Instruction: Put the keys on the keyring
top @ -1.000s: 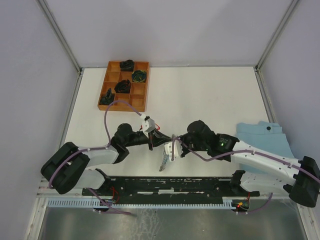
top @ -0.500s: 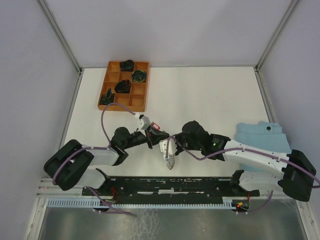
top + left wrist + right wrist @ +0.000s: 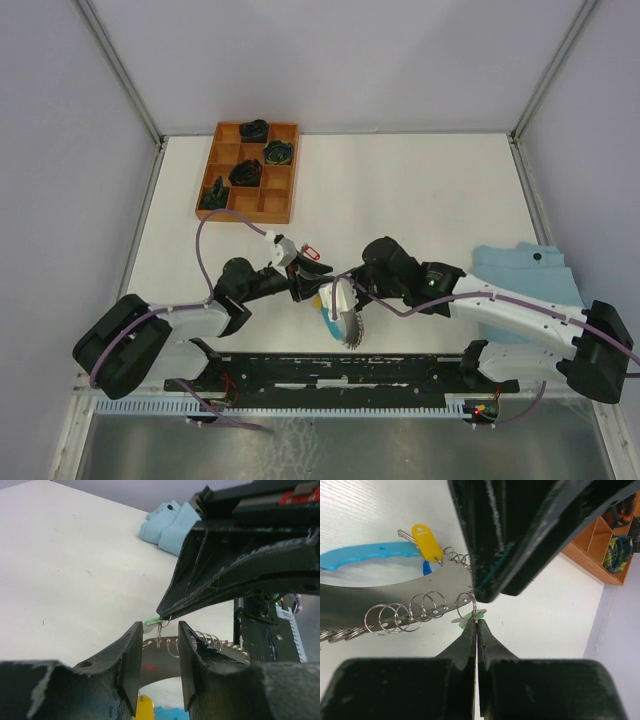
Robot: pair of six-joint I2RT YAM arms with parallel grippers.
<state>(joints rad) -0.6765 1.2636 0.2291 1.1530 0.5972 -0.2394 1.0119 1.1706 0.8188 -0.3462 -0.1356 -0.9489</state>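
The keyring (image 3: 395, 611) is a curved silver metal band with several split rings and a light-blue sleeve (image 3: 365, 556); it hangs below the grippers in the top view (image 3: 346, 322). A yellow-tagged key (image 3: 427, 542) dangles on it. My right gripper (image 3: 476, 622) is shut on the small ring of a green-tagged key (image 3: 468, 620), right at the band's end ring. My left gripper (image 3: 157, 630) is open, its jaws either side of that ring and green tag (image 3: 151, 624), tip to tip with the right gripper (image 3: 167, 614). A red tag (image 3: 311, 252) shows by the left gripper (image 3: 303, 279).
A wooden compartment tray (image 3: 207, 180) with dark coiled items stands at the back left. A light-blue cloth (image 3: 530, 275) lies at the right edge, also in the left wrist view (image 3: 167, 522). A black rail (image 3: 330, 370) runs along the near edge.
Both grippers have barely moved, tips still close together. The keyring has swung below the right gripper and turned, now showing its rings and blue sleeve.
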